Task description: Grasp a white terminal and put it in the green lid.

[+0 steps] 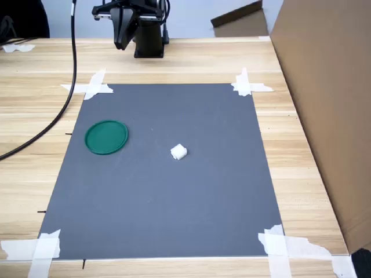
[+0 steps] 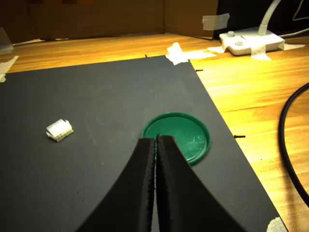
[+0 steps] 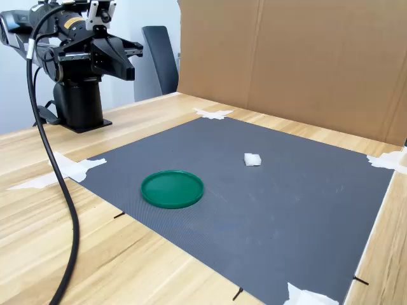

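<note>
My gripper (image 2: 155, 145) is pressed together, the two black fingers (image 2: 181, 193) meeting along a thin seam with nothing caught between them, as the wrist view shows plainly. I take the grey mat (image 1: 191, 208) as my landmark: it lies flat on the wooden table (image 1: 35, 116), held down at its corners by strips of white tape (image 1: 93, 87). In the first exterior view my gripper (image 1: 123, 32) hangs above the table beyond the mat's far edge, close to my black base (image 1: 149, 43), well apart from everything lying on the mat. The green lid (image 1: 106, 137) lies flat on the mat near its edge on the first exterior view's left, open side up, empty. The white terminal (image 1: 178, 152) sits on the mat near its middle, apart from the lid and toward the first exterior view's right of it, touching nothing but the mat. In the second exterior view the lid (image 3: 172, 189) lies near the mat's near edge and the terminal (image 3: 252, 159) rests farther in on the mat. A thick black cable (image 1: 58, 110) runs from my arm across the table off the mat, on the lid's side. A brown cardboard wall (image 3: 292, 57) stands along the table beyond the mat's opposite side.
</note>
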{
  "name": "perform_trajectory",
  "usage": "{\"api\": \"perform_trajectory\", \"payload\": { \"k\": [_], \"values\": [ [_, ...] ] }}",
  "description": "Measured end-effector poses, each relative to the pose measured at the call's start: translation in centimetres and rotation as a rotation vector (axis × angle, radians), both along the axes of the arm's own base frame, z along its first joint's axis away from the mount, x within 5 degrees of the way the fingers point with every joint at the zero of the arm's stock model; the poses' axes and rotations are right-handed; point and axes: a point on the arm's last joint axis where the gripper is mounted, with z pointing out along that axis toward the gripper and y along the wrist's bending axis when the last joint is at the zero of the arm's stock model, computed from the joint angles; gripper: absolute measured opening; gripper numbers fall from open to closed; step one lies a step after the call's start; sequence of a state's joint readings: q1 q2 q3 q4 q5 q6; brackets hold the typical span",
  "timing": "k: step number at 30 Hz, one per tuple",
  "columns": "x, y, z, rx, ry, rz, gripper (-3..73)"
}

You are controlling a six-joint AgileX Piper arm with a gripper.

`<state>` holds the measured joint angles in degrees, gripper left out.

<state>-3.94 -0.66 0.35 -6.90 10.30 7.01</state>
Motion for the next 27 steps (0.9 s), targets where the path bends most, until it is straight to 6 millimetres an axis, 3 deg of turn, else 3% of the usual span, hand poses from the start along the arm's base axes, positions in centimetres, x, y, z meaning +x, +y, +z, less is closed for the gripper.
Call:
{"api": "perform_trajectory", "payload": {
  "k": [19,27],
  "values": [
    [0.1,0.0,0.1,-0.042,0.018,0.004,-2.8],
    [1.9,-0.2,3.2,-0.078,0.132,0.01,-2.8]
  ]
}}
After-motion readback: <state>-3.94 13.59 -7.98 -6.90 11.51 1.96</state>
